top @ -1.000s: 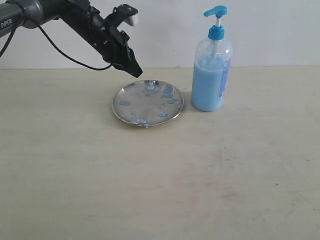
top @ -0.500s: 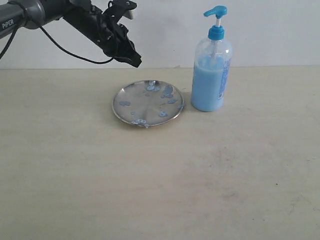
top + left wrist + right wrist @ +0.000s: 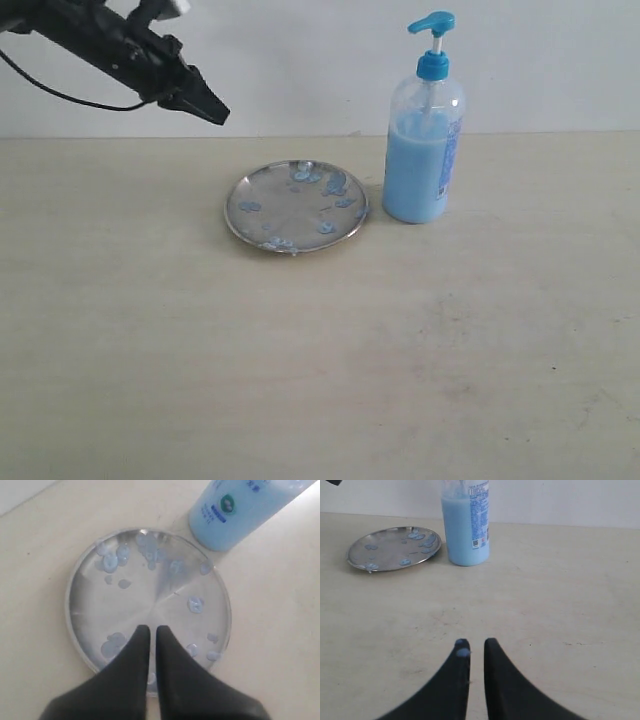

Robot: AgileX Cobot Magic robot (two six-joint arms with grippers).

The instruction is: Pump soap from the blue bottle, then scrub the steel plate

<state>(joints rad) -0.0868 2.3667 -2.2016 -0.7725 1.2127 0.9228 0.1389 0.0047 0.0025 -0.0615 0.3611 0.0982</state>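
Although the left arm point(image 3: 190, 97) hangs up-left of the steel plate point(image 3: 290, 205), its near-shut, empty jaws point straight at it. The blue bottle point(image 3: 422, 160) stands just right of the plate, well apart from the right arm's point(image 3: 462, 680) equally near-shut jaws.

The left hand point(image 3: 213, 110) has moved. A second ago its dark tip hung just over the far edge of the steel plate point(image 3: 296, 206). Half a second ago it had gone up a little but was above the same spot. Now it has slid away to the left and sits a bit higher, off to the side of the plate and in front of the wall point(image 3: 320, 60). The arm point(image 3: 95, 38) has pulled back too, so less of it shows in the top left corner. The black cable point(image 3: 60, 92) hung in a long loop before, and now a long stretch still shows.
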